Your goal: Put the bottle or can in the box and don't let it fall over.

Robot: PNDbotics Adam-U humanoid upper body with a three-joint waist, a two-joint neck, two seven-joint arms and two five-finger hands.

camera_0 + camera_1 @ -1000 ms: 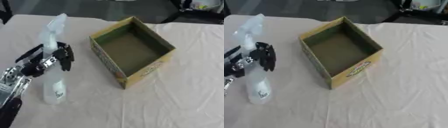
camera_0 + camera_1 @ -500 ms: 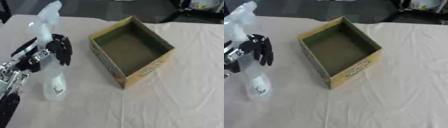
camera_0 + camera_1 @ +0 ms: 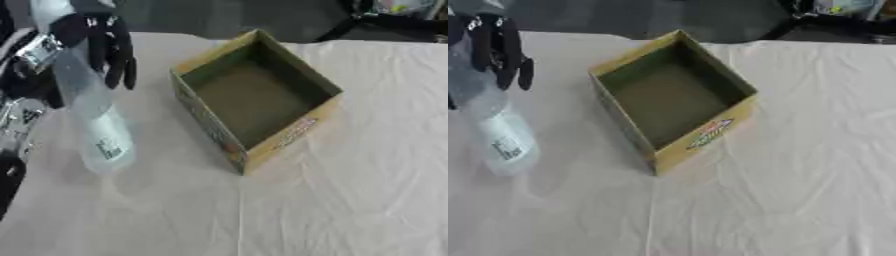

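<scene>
Gripping the clear plastic spray bottle near its top, the left robot hand shows at the upper left, its black fingers curled round the bottle's upper part. The arm behind it is black with silver joints and runs down the left edge.

The bottle hangs tilted — its top leans toward the upper left, and its round bottom points down toward the surface. A small white label with dark print sits low on its side. A soft shadow lies on the cloth just under the bottle's bottom, which is lifted clear of the surface.

The bottle is outside the box, just to its left.

The open yellow cardboard box stands in the middle, turned so one corner points at the camera — its inside is dark green. A colourful picture is printed on its front right wall.

A wrinkled white cloth covers the surface.
</scene>
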